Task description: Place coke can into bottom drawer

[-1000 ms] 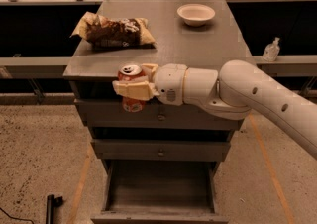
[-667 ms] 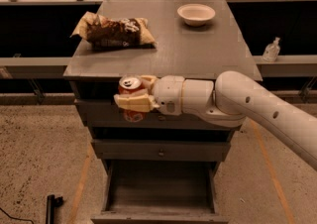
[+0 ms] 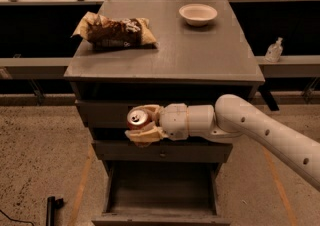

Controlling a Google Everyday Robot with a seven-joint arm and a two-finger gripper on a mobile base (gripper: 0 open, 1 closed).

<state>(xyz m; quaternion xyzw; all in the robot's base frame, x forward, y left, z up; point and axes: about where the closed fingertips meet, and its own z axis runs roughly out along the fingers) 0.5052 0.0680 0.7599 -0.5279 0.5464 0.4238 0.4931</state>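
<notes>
My gripper [image 3: 141, 124] is shut on the coke can [image 3: 137, 118], a small red can with a silver top, held upright in front of the cabinet's upper drawers. The white arm [image 3: 260, 127] reaches in from the right. The bottom drawer [image 3: 160, 190] is pulled open below, its plain grey inside showing. The can hangs above the drawer's left part, well above its rim.
A brown chip bag [image 3: 114, 31] lies on the cabinet top [image 3: 200, 55] at the left. A white bowl [image 3: 198, 14] stands at the back right. A sanitizer bottle [image 3: 273, 50] stands on a ledge at the right. A dark object [image 3: 51, 207] lies on the floor at the left.
The gripper with the can has moved down, from level with the cabinet's top edge to in front of the upper drawers, closer to the open bottom drawer.
</notes>
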